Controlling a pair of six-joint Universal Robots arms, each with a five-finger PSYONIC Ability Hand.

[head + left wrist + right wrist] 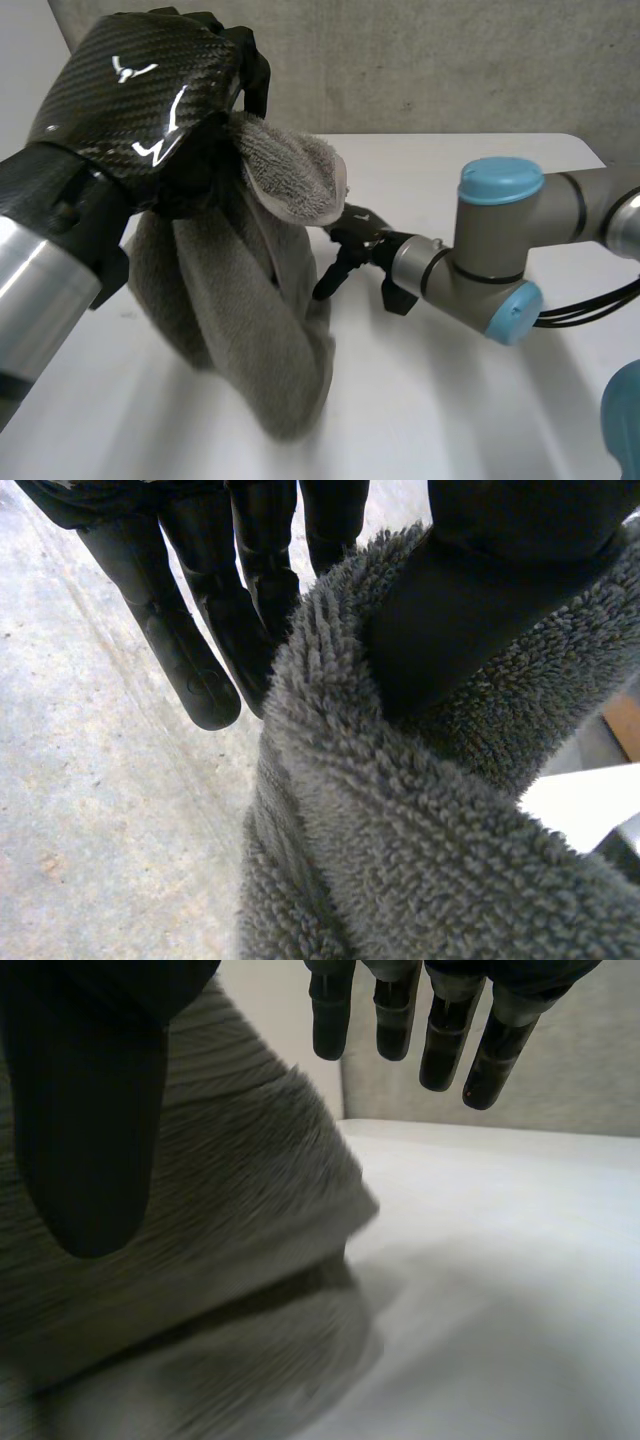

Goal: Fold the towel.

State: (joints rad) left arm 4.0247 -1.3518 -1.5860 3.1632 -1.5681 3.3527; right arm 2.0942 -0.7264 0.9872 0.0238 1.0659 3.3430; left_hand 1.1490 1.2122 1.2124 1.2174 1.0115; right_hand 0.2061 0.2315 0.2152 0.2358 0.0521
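While the left hand, its back a glossy carbon-weave shell, is raised above the white table, it grips a grey terry towel by a bunched upper part. In the left wrist view its thumb presses the pile towards the fingers, pinching the cloth. The towel hangs in loose folds, its lower end clear of the table. The right arm reaches in from the side, and the right hand sits just beside the hanging cloth. In the right wrist view that hand's fingers are straight and clear of the towel, with the thumb in front of it, grasping nothing.
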